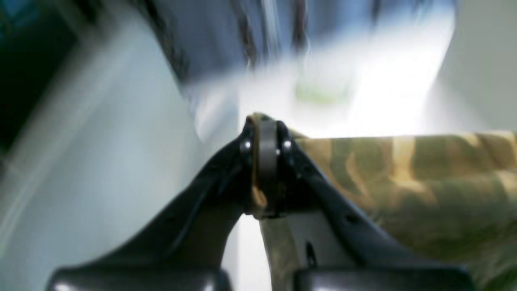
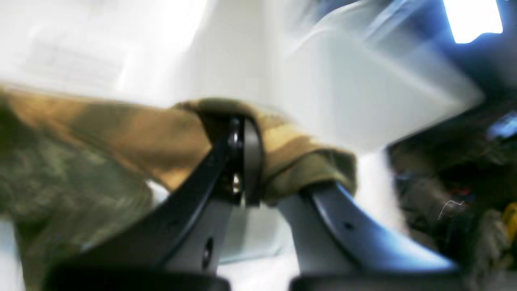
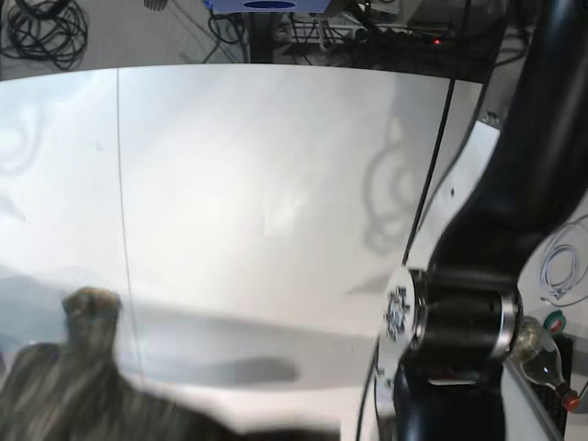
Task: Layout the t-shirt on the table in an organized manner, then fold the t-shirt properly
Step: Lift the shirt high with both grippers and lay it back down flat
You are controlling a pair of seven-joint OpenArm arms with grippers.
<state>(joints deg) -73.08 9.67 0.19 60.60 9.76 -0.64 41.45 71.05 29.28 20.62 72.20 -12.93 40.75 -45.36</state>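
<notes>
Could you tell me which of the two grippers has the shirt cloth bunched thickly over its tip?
The right gripper: the t-shirt wraps over its tip in a thick roll. The left gripper pinches only a thin edge.

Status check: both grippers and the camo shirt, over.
Left gripper shut on the camouflage-print cloth t-shirt. Right gripper shut on it too. Shirt stretched between them above the white table. Wrist views blurred; no obstruction seen.

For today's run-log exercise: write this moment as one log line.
left end effector: shut on t-shirt | right end effector: shut on t-shirt | t-shirt: pinched by both, lifted | table: white | wrist views: blurred
</notes>
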